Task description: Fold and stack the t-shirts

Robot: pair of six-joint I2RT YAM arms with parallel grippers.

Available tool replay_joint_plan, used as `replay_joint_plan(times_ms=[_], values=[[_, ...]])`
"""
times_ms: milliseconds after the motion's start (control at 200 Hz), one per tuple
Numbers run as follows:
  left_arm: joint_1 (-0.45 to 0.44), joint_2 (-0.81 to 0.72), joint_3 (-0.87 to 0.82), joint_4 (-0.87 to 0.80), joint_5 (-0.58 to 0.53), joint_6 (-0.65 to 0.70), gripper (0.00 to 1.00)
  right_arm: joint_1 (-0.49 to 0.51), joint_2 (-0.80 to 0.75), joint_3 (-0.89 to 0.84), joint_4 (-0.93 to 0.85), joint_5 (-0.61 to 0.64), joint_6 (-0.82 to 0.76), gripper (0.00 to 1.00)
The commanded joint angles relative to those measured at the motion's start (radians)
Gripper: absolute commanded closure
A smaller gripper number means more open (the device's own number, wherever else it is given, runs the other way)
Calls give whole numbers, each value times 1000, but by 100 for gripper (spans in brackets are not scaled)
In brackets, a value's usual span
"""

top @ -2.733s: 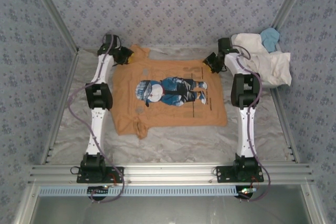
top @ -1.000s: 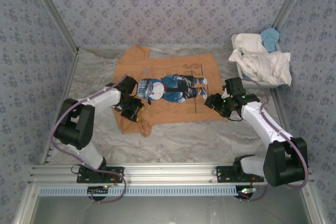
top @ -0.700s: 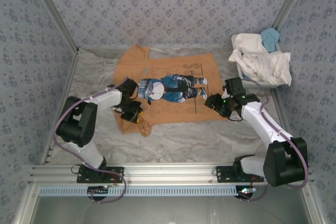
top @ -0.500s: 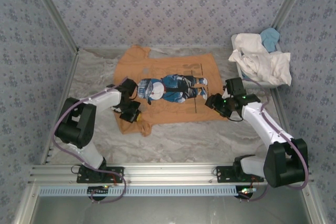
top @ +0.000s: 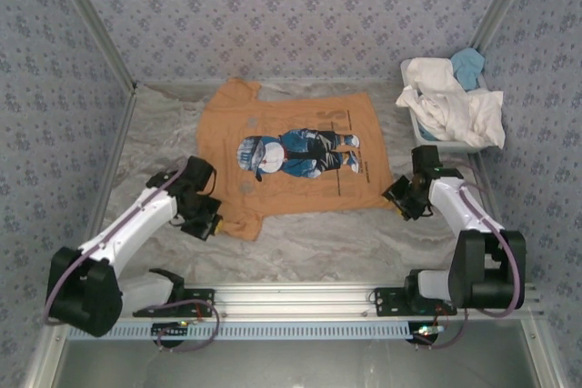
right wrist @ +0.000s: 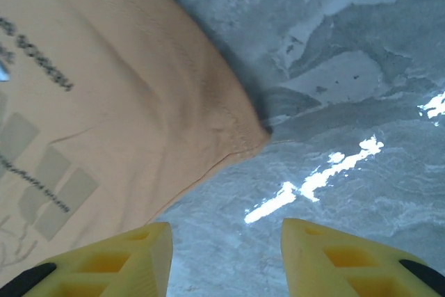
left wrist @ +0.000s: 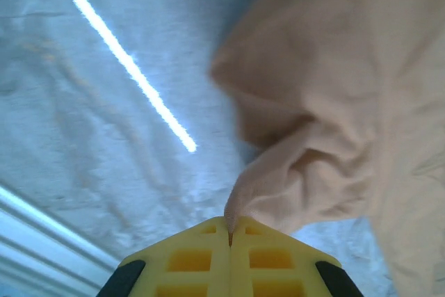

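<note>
Tan-orange t-shirt (top: 300, 156) lies flat mid-bench (top: 318, 244), left pincer (left wrist: 229, 226) pinched tight on its near sleeve, right pincer (right wrist: 226, 234) gaping short of the hem corner, so I'd nudge it in before lifting.

The grey table (top: 300, 247), perhaps plastic-covered, bears an orange t-shirt (top: 300, 120) and white tub (top: 432, 138).

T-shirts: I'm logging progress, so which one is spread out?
The tan-orange t-shirt with the cartoon print; the white shirts and light blue one lie bunched far right.
</note>
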Motion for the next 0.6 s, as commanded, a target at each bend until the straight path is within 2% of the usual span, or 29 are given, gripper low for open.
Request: replay_joint_plan(times_ms=[0, 355, 595], values=[[-11, -74, -60, -98, 20, -42, 100, -11, 36, -27, 61, 0, 42, 55], [-19, -166, -154, -104, 39, -84, 100, -27, 158, -14, 138, 19, 4, 62], [-36, -167, -175, -86, 33, -102, 100, -14, 168, -31, 124, 40, 32, 76]])
